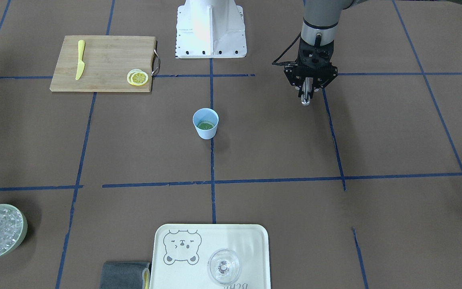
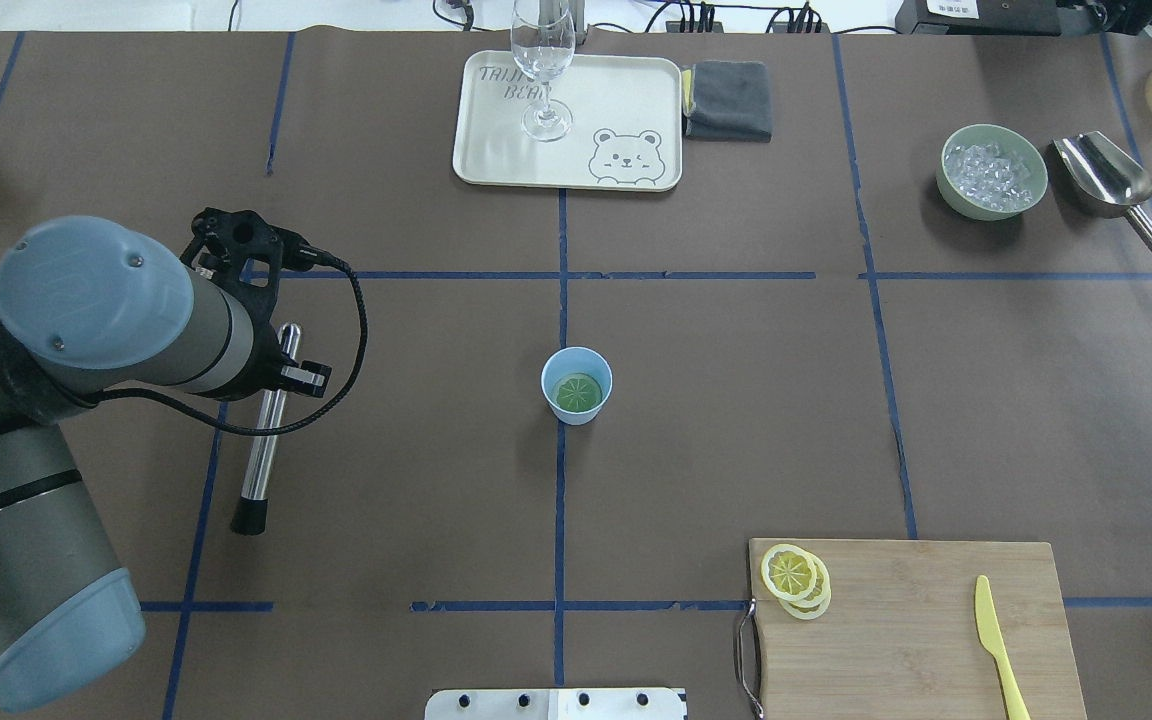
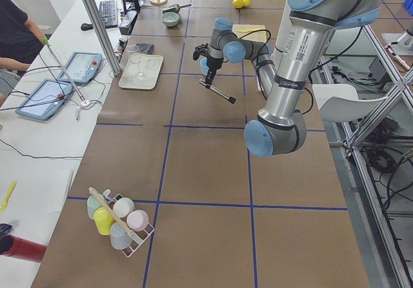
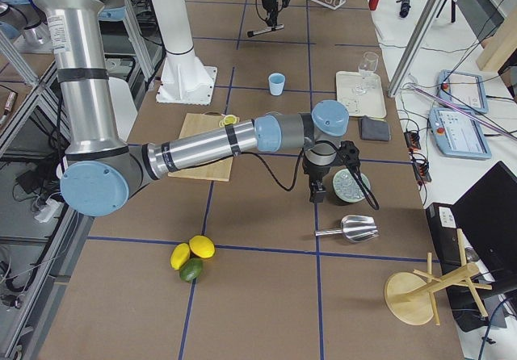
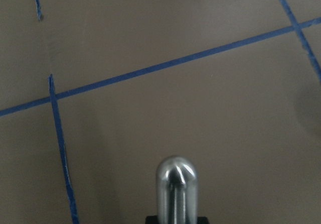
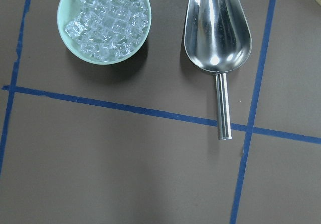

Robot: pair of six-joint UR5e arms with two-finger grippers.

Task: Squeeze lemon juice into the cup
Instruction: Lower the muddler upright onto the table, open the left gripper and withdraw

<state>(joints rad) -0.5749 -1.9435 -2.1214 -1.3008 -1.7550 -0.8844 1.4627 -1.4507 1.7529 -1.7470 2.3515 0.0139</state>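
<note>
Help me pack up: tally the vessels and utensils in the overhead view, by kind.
Blue cup: 1
Stemmed glass: 1
Bowl of ice: 1
Metal scoop: 1
Yellow knife: 1
Metal rod, in left hand: 1
Total: 6

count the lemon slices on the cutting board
2, overlapping at one corner of the cutting board: the top slice and a lower slice peeking out beneath it. More could be hidden under them.

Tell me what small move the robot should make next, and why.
Probably lower the open right gripper to the handle of the metal scoop by the ice bowl. It lies untouched, away from the cup, and the left gripper holds a metal rod.
</note>
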